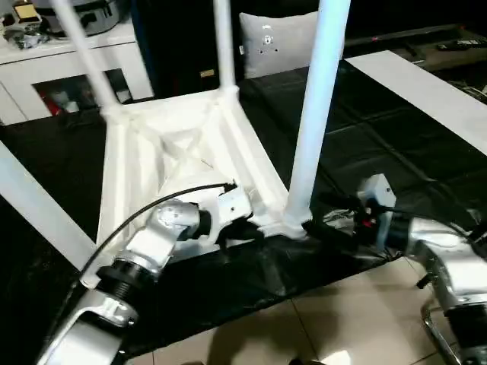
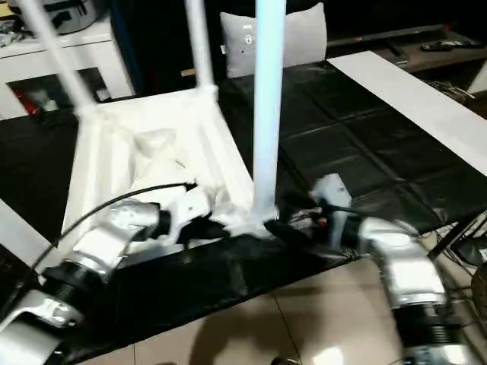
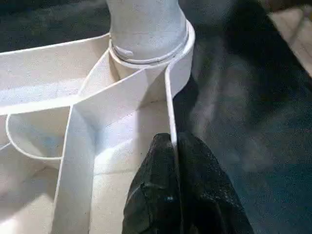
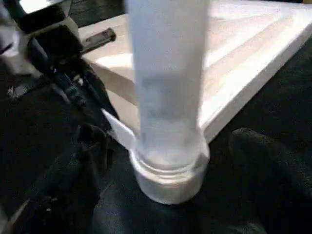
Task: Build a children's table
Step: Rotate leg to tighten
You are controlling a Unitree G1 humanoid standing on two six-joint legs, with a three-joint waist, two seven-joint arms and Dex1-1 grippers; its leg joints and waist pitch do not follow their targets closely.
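Observation:
The children's table lies upside down on a black mat, its white ribbed tabletop (image 1: 175, 152) facing up. Legs rise from its corner sockets: the near-right leg (image 1: 319, 99), a far leg (image 1: 223, 42) and a far-left leg (image 1: 84, 53). Another white leg (image 1: 34, 205) slants across the left edge. My left gripper (image 3: 174, 146) is shut on the tabletop's thin rim wall (image 3: 170, 102), just beside the near-right socket (image 3: 146, 53). At that same corner my right gripper (image 4: 168, 195) stands open, one dark finger on each side of the leg's base (image 4: 168, 165), with gaps to it.
A white cabinet (image 1: 68, 68) with glass doors stands at the back left and a grey pillow (image 1: 274, 42) at the back. A long white board (image 1: 426, 91) lies on the black mat (image 1: 380, 152) to the right. Tiled floor (image 1: 342, 319) runs along the near side.

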